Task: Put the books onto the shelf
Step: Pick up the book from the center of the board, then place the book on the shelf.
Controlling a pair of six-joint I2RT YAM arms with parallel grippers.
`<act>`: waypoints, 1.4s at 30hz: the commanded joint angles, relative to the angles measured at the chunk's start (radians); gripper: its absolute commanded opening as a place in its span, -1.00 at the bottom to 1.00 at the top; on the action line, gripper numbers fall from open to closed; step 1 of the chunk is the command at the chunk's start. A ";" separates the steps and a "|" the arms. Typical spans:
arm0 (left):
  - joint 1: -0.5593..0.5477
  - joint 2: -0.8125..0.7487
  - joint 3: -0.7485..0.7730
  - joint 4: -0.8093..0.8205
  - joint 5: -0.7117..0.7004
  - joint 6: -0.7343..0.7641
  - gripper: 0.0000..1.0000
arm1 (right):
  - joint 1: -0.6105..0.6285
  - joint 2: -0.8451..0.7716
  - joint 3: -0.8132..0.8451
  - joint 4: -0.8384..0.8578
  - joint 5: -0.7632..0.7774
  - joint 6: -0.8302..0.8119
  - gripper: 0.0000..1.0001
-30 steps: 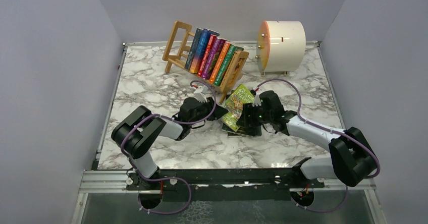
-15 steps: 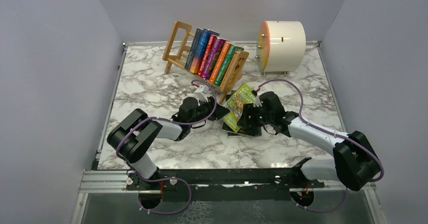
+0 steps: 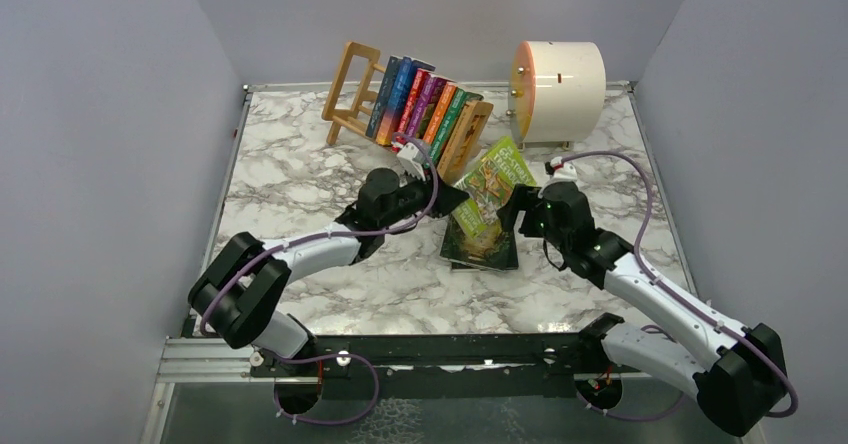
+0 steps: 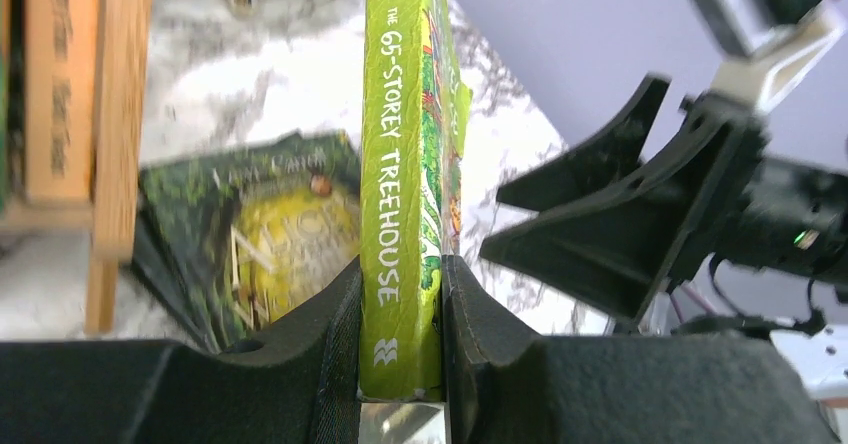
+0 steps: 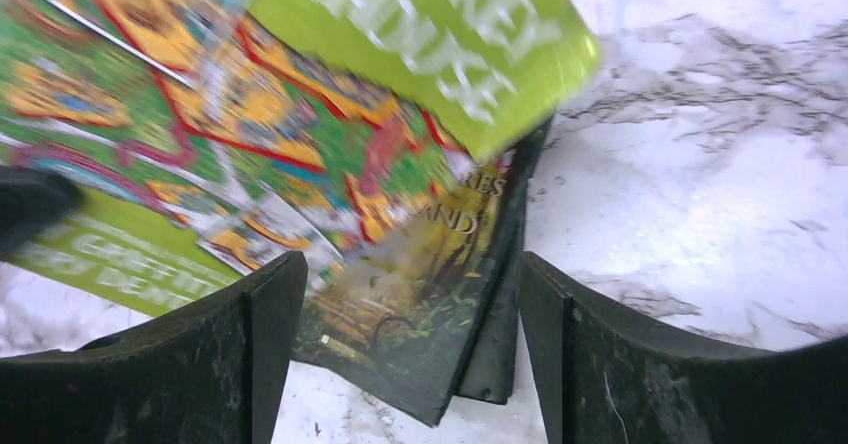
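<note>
Several books (image 3: 420, 112) filling shelf (image 3: 468, 136), drum (image 3: 560, 79) beside, green book (image 3: 492, 186) aloft

Even, diffuse light is filling the top view, leaving only faint, soft shadows on the table (image 3: 290, 174). The right wrist view is smearing the green book (image 5: 330, 154) with motion blur; the left wrist view is rendering its spine (image 4: 395, 164) sharp, the background soft
</note>
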 commanded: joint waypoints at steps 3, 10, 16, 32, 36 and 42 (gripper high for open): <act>-0.004 -0.094 0.228 -0.026 -0.080 0.153 -1.00 | 0.001 -0.043 -0.002 -0.093 0.138 0.046 0.51; 0.009 -0.126 0.375 -0.077 -0.170 0.294 -1.00 | 0.001 -0.061 -0.012 -0.105 0.126 0.048 0.52; 0.094 -0.177 0.405 -0.076 -0.271 0.433 -1.00 | 0.001 -0.047 -0.002 -0.097 0.120 0.028 0.53; 0.487 -0.038 0.392 0.392 -0.187 0.470 -1.00 | 0.001 0.010 -0.001 -0.072 0.075 0.013 0.54; 0.561 0.059 0.379 0.556 -0.115 0.438 -1.00 | 0.001 0.019 -0.002 -0.071 0.072 0.010 0.54; 0.658 0.272 0.399 0.838 0.001 0.327 -1.00 | 0.001 0.044 0.002 -0.069 0.066 0.005 0.55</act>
